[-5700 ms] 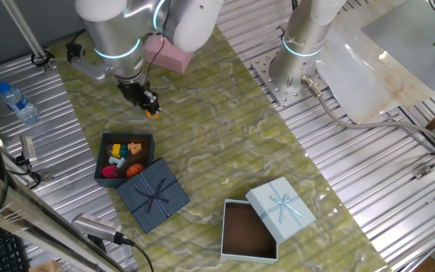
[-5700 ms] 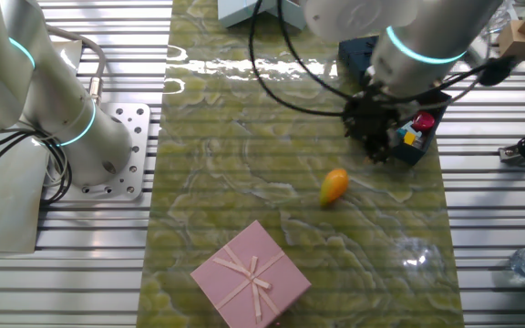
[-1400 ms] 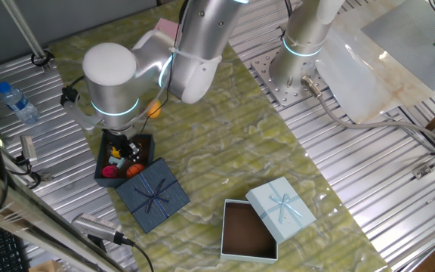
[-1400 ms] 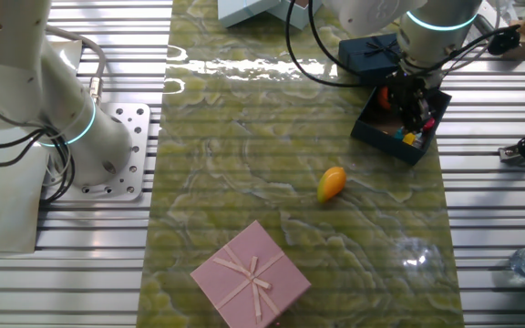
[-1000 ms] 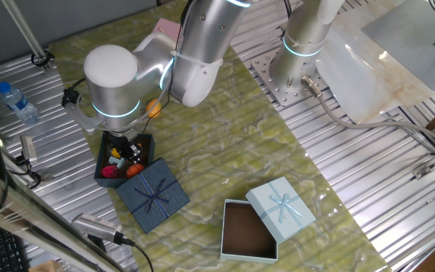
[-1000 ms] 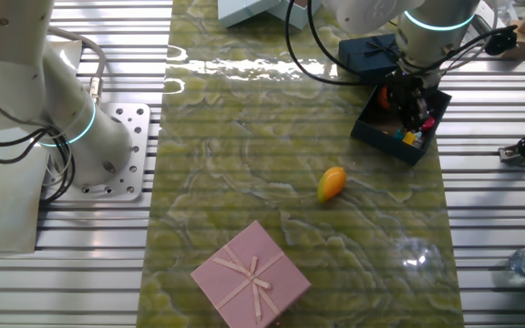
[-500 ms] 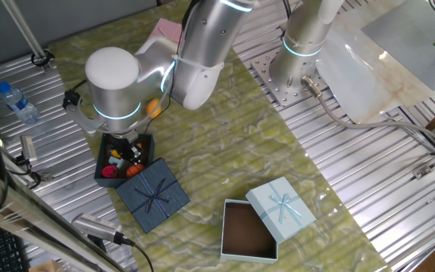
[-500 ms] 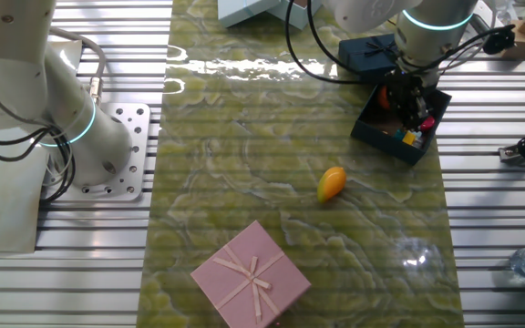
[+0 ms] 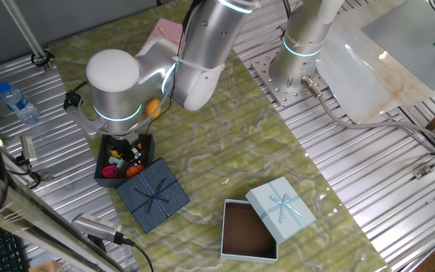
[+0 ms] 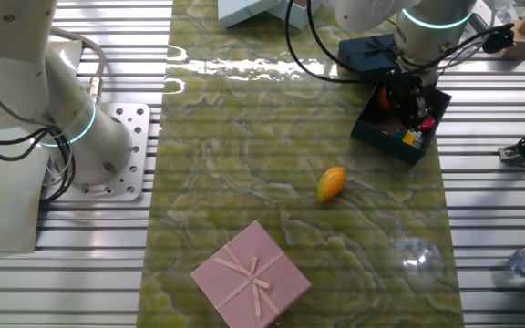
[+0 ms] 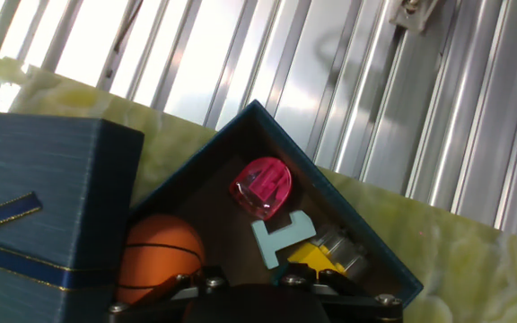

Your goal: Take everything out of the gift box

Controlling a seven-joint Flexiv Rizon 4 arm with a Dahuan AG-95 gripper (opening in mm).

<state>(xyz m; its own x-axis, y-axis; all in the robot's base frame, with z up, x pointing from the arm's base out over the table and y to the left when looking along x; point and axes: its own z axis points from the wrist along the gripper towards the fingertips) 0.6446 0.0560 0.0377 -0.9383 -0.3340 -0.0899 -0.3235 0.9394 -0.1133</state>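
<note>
Now the gripper (image 10: 411, 107) has dipped into the gift box (image 9: 103, 162) beside the basketball (image 11: 158, 259), jaw state hidden, one orange toy (image 10: 332, 183) already out.

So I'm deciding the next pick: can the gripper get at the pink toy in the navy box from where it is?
Probably yes. The gripper is already inside the open gift box, and the pink toy lies uncovered ahead of it, the lid off to one side.
</note>
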